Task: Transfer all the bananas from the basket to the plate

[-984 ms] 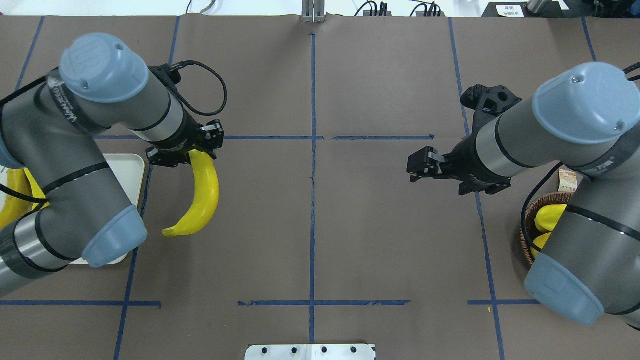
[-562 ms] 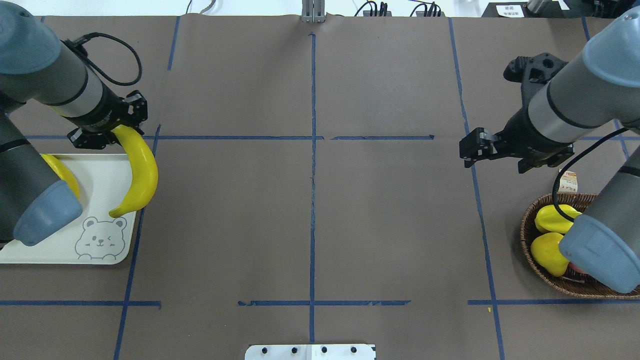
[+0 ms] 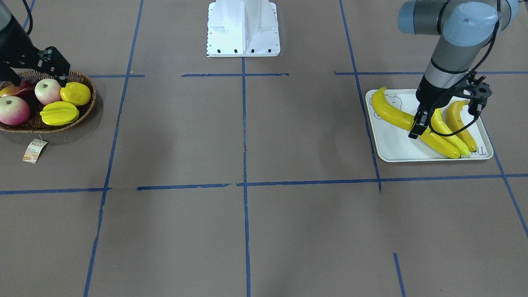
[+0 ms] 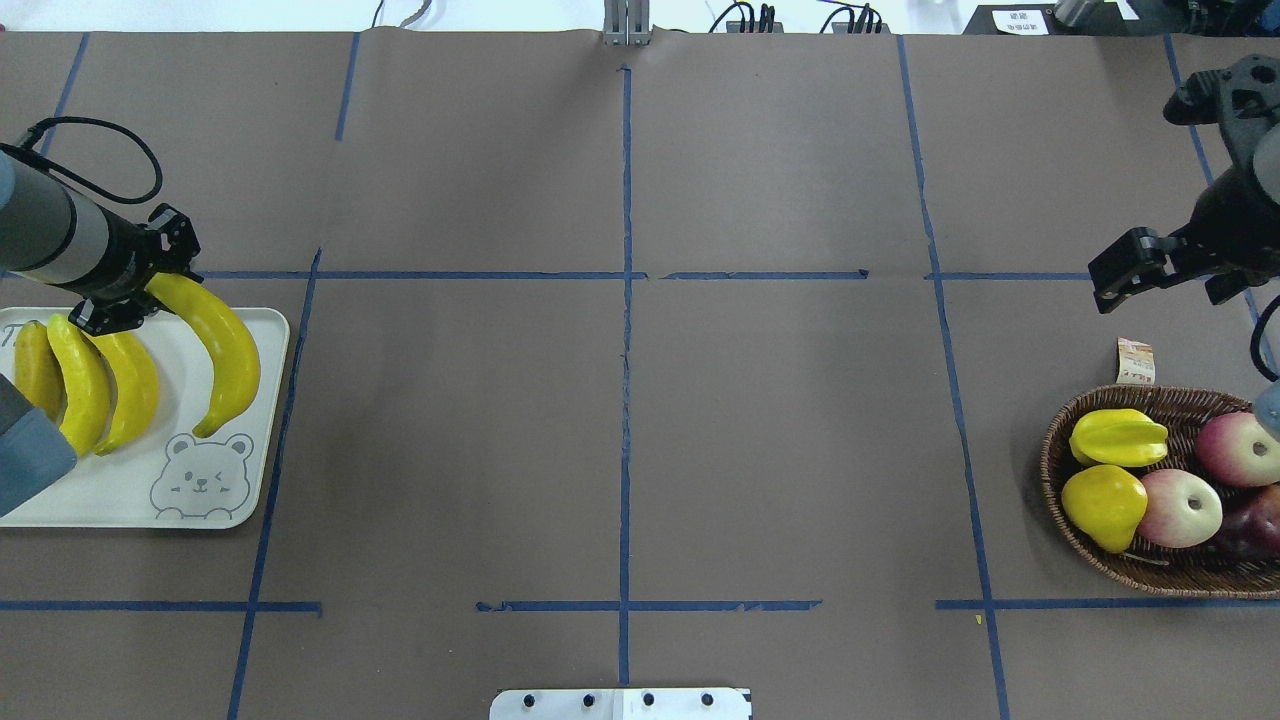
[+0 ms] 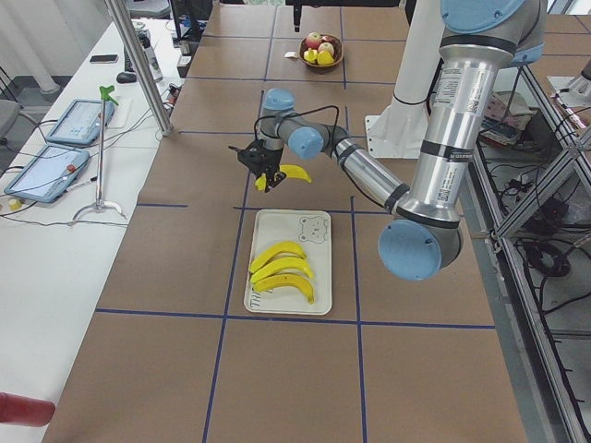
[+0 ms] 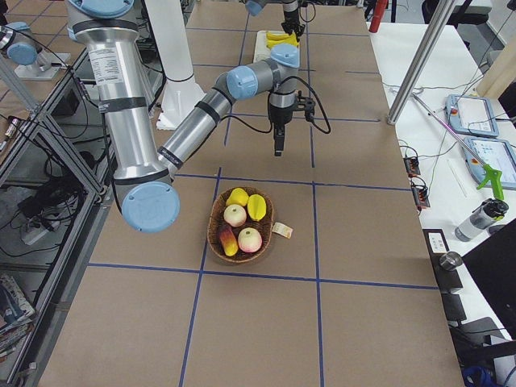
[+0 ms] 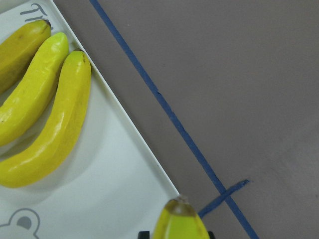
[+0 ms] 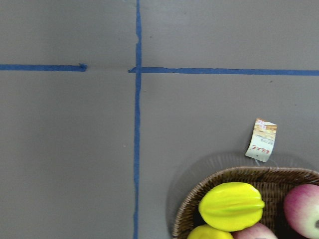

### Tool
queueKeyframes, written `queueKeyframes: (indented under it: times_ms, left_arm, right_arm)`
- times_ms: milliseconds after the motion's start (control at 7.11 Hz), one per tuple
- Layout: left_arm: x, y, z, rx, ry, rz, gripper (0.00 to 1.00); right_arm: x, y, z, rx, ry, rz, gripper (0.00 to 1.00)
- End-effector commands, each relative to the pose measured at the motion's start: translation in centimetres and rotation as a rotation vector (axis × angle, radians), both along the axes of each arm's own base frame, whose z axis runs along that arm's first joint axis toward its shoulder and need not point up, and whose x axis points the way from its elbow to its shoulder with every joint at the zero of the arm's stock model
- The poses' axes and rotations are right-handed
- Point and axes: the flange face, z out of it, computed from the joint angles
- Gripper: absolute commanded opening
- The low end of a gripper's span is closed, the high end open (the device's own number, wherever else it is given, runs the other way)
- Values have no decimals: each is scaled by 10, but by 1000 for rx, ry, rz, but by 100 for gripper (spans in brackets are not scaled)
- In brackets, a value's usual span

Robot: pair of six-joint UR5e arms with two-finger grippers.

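Clenched on the last banana (image 4: 225,350), the left gripper (image 4: 140,290) arrives over the plate (image 4: 130,480) beside three other bananas (image 4: 85,385), leaving only release, the basket (image 4: 1047,470) banana-free; the withdrawn right gripper (image 4: 1115,270) has its jaws open.

My left gripper (image 4: 138,292) is clamped on the upper end of one banana (image 4: 222,350), which shows across the right side of the plate (image 4: 200,490); contact with it cannot be judged. Three more bananas (image 4: 82,385) lie side by side on the plate's left part. My right gripper (image 4: 1128,268) hangs beyond the basket (image 4: 1058,480), carrying nothing; jaws open. The basket holds a starfruit (image 4: 1118,437), a round yellow fruit (image 4: 1103,505) and apples (image 4: 1180,507).
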Motion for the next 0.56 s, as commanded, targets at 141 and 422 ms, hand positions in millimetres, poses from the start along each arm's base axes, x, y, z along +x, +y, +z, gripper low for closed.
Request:
queueKeyframes:
  times_ms: [141, 422]
  left_arm:
    - [-24, -37, 95, 19, 21, -68, 0]
    - [-27, -40, 116, 8, 9, -70, 10]
  right_arm:
    - [21, 0, 15, 11, 0, -24, 100]
    - [22, 1, 13, 16, -3, -24, 100]
